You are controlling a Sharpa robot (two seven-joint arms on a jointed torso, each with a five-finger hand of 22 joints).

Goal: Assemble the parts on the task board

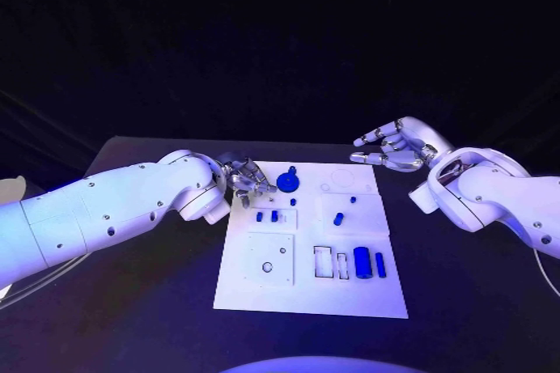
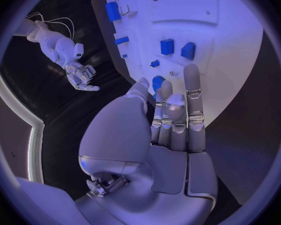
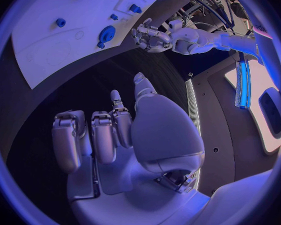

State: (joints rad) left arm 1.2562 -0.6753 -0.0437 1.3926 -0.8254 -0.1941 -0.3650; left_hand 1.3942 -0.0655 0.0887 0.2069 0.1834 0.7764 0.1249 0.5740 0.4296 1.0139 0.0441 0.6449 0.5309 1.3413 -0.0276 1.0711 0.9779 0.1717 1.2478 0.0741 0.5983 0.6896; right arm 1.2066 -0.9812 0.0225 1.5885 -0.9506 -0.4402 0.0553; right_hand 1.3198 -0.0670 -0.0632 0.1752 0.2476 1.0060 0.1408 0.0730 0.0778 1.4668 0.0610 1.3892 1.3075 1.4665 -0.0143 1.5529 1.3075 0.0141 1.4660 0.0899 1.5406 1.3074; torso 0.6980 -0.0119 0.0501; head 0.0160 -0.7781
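The task board (image 1: 313,296) is lying flat in the middle of the black surface (image 1: 140,308), with its long side running from 12 o'clock to 6 o'clock in the head view.

The left hand (image 1: 246,179) is hovering at the board's 10 o'clock corner, over its edge. Its fingers (image 2: 192,92) are lying straight and close together in the left wrist view, and nothing is sitting between them; the tips are not touching the board. Just beside that hand, toward 3 o'clock, a round blue part (image 1: 288,181) with a small tab is lying on the board.

The right hand (image 1: 393,150) is hanging off the board at its 1 o'clock corner, above the dark surface and apart from every part. Its fingers (image 3: 67,140) are curling loosely inward but staying apart, and the palm is holding nothing.

Near the middle of the board, 2 small blue pegs (image 1: 266,216) are standing side by side at about 9 o'clock. Another short blue piece (image 1: 337,219) is lying just past the centre toward 3 o'clock. Toward 5 o'clock, a blue cylinder (image 1: 363,262) and a thin blue bar (image 1: 380,264) are lying next to each other beside 2 narrow slots. A square plate with a hole (image 1: 269,258) is lying at about 7 o'clock.
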